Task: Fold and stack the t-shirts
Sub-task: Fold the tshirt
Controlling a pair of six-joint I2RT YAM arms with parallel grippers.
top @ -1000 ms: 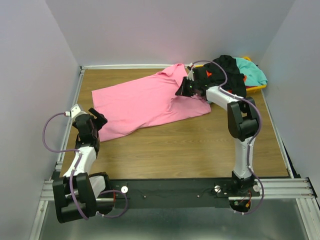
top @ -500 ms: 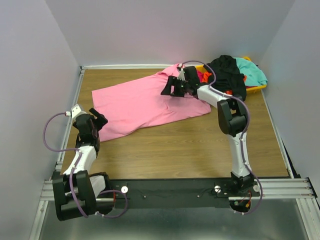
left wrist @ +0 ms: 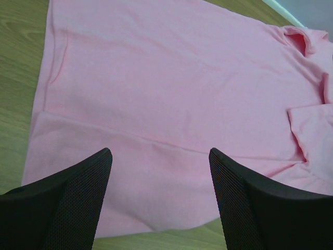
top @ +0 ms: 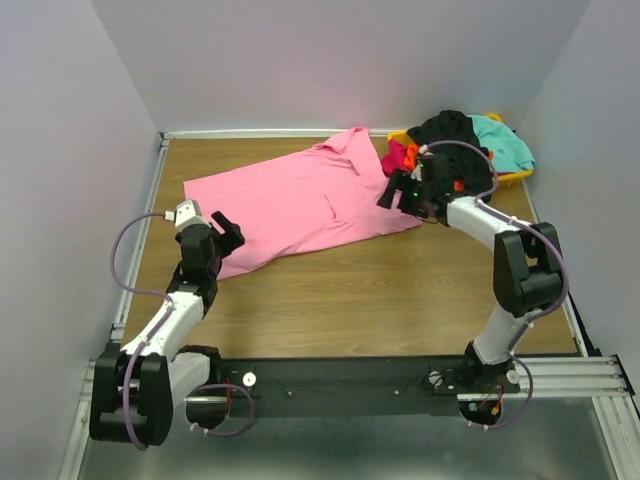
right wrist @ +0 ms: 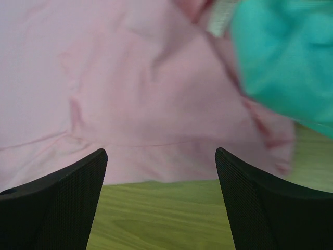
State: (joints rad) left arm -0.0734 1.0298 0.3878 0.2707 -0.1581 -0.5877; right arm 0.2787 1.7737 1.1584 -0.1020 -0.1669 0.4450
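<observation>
- While the pink t-shirt point(top: 300, 205) lies spread out on the table point(top: 350, 300), I see no fold in it and no stack anywhere.
- It runs diagonally across the far left part of the table, collar point(top: 350, 140) toward the bin and bottom edge toward the left arm.
- The black t-shirt point(top: 450, 130), teal t-shirt point(top: 505, 145), orange-red t-shirt point(top: 457, 185) and magenta t-shirt point(top: 397, 158) sit heaped unfolded in and over the yellow bin point(top: 510, 178) in the far right corner.
- My read is that it's early: one shirt laid out, with its folds, the four others and the stacking all left to do.
- Left gripper point(top: 225, 232): jaws wide apart, nothing between them, over the near-left corner of the pink shirt.
- Right gripper point(top: 395, 190): jaws wide apart, nothing held, over the pink shirt's right edge, just beside the heap.
- Only the top view shows the full layout: both arms, the bin and how many shirts wait.
- The left wrist view gives the clearest cloth detail: shallow creases across the body, and a sleeve point(left wrist: 309, 130) flopped back onto the shirt at the right.
- Right wrist view is blurred, but it shows the pink edge ending on bare wood and teal cloth filling its upper right.
- Can't tell whether that teal cloth touches the pink.
</observation>
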